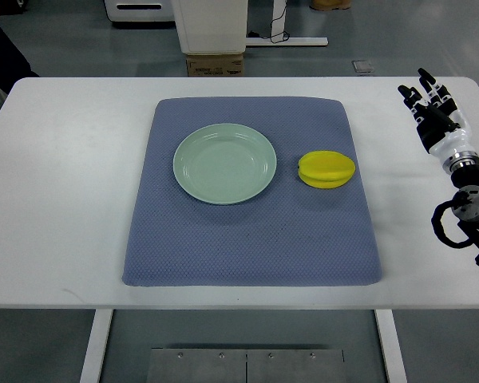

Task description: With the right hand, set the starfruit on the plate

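Starfruit (326, 169), one, yellow and ridged, on woven blue mat (251, 239) beside one smooth round green plate (224, 163); right hand (433, 108) fingers extended, empty.

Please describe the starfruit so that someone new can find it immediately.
A blue-grey mat covers the middle of the white table. The starfruit lies on it, right of the pale green plate, not touching. It is the only yellow, ridged thing.

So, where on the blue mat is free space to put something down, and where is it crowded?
The blue mat is bare along its whole near half, below the green plate and the starfruit. The white table left of the mat is also free. Only the narrow gap between plate and starfruit is tight. The right robot hand rests at the table's right edge.
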Tool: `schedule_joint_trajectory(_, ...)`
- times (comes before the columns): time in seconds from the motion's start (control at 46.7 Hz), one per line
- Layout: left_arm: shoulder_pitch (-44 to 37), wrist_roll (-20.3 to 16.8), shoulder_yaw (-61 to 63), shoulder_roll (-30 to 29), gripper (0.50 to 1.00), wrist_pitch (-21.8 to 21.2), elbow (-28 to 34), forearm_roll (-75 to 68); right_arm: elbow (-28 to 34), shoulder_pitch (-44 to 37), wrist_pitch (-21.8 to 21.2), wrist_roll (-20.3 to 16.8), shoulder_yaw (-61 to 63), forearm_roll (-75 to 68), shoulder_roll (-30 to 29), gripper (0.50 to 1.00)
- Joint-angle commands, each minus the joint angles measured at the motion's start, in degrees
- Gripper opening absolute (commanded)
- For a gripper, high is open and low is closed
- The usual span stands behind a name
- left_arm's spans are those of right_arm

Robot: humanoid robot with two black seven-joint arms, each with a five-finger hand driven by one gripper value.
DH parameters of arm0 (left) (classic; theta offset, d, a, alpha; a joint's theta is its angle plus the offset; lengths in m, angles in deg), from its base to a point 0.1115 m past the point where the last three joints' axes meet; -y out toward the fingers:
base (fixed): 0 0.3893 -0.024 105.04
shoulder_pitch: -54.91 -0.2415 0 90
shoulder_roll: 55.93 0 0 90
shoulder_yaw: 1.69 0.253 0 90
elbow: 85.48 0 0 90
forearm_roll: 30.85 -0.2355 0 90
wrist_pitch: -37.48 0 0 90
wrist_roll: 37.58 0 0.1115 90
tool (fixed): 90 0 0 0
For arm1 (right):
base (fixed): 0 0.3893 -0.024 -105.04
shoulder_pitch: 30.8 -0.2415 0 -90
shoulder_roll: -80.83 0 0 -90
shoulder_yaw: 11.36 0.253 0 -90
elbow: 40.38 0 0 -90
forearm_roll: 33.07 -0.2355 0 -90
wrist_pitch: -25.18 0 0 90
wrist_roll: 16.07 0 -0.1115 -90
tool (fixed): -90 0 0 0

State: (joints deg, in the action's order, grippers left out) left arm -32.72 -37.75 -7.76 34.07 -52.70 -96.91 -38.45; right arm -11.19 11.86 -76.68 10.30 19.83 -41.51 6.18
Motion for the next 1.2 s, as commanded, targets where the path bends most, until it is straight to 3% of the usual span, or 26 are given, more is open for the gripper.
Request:
schedule_joint_trajectory(0.0, 0.0, 0.0, 0.0, 0.0, 1.000, 0.0, 0.0, 0.0, 0.1, -0.1, 0.0, 0.0, 0.0, 0.0, -0.1, 1.000)
schedule_joint_trajectory(0.128, 0.0, 0.0, 0.0, 0.0, 1.000, 0.0, 0.0, 0.0, 0.2, 0.1, -0.8, 0.1, -0.1, 0.0, -0.1, 1.000)
schedule_joint_trajectory(0.428, 0.0, 0.0, 0.0, 0.0, 1.000, 0.0, 0.0, 0.0, 0.2, 0.8, -8.7, 0.1, -0.1, 0.0, 1.2, 1.000)
schedule_joint_trajectory(0.599, 0.0, 0.0, 0.0, 0.0, 1.000, 0.0, 0.0, 0.0, 0.2, 1.7, -9.8, 0.0, -0.2, 0.0, 1.9, 1.000)
schedule_joint_trajectory(0.792, 0.0, 0.0, 0.0, 0.0, 1.000, 0.0, 0.0, 0.0, 0.4, 2.4, -15.3, 0.1, -0.1, 0.0, 2.9, 1.000)
schedule_joint_trajectory(1.092, 0.0, 0.0, 0.0, 0.0, 1.000, 0.0, 0.0, 0.0, 0.5, 2.6, -16.3, 0.3, -0.1, 0.0, 3.1, 1.000)
schedule_joint_trajectory(1.177, 0.0, 0.0, 0.0, 0.0, 1.000, 0.0, 0.0, 0.0, 0.5, 2.6, -16.5, 1.8, -0.2, 0.0, 3.1, 1.000)
